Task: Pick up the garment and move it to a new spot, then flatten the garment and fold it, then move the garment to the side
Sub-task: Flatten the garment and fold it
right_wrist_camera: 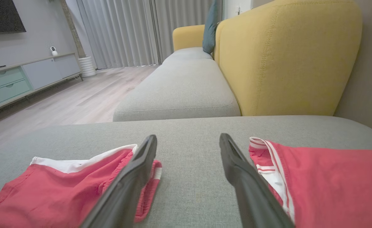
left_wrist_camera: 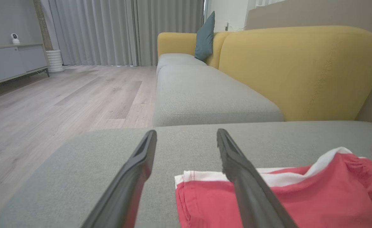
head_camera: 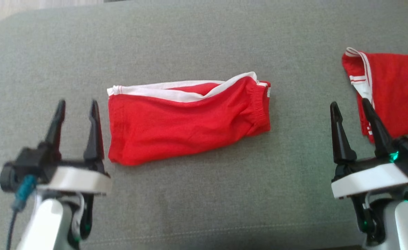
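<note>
Holding both arms low at the near edge of the grey sofa seat (head_camera: 204,41), we point each hand's fingers away from us across the fabric. Our left hand (head_camera: 77,103) sits at the lower left with its two dark fingers spread wide and nothing between them. Its inner finger stands just beside the left end of the red shorts (head_camera: 186,125); we cannot tell whether it touches the cloth. Our right hand (head_camera: 349,103) sits at the lower right, also spread wide and empty. It is over bare seat between the shorts and a second red garment (head_camera: 394,97), and its outer finger crosses in front of that garment's white-striped edge.

We see the shorts lying in the middle of the seat, folded into a rough oblong with the long side running left to right. A white band runs along the far edge, and the layers part slightly there to show red inside. The gathered elastic waistband forms the right end. The surface is mostly smooth, with a few soft creases, and the near left corner is rounded.
</note>
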### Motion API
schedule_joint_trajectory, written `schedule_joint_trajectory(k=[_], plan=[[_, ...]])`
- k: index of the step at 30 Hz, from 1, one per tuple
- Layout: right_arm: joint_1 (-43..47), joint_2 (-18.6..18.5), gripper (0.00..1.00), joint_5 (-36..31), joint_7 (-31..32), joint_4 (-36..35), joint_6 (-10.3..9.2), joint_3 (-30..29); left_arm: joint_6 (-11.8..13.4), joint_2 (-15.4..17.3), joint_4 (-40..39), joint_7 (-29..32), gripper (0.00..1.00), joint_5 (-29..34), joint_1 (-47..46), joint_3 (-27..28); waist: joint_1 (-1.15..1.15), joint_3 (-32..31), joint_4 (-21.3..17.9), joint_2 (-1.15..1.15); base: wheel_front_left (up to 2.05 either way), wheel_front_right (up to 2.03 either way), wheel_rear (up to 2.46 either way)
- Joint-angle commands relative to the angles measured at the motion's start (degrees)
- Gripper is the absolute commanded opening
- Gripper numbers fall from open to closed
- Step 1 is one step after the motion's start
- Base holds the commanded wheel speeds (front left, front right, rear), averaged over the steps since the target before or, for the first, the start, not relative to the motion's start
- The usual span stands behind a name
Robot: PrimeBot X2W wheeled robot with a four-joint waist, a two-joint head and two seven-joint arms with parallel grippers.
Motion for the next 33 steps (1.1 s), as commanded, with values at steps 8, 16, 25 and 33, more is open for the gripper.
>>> schedule_joint_trajectory(k=[8, 16, 25, 33], plan=[[0.99, -0.16, 1.00, 0.68, 0.78, -2.77, -0.04, 1.16, -0.18, 0.52, -3.44, -0.40, 1.00, 2.15, 3.07, 1.97, 0.00, -0.96, 0.00, 0.00, 0.00, 0.00, 0.00], [0.55, -0.16, 1.00, 0.29, 2.00, -1.90, -0.04, 0.88, -0.25, -0.06, -3.42, -0.41, 1.00, 1.91, 2.78, 2.45, 0.00, -0.39, 0.54, 0.00, 0.00, 0.00, 0.00], [-7.82, -0.16, 1.00, 2.08, 5.47, 6.36, -0.04, 9.27, -1.43, -1.05, -3.73, -0.41, 1.00, 2.42, -1.54, 2.14, 0.00, 4.14, 3.19, 0.00, 0.00, 0.00, 0.00], [-14.05, -0.16, 1.00, 1.91, 6.84, 16.23, -0.04, 9.94, -3.14, -3.51, -3.79, -0.41, 1.00, 3.88, -5.23, 2.00, 0.00, 6.80, 6.85, 0.00, 0.00, 0.00, 0.00]])
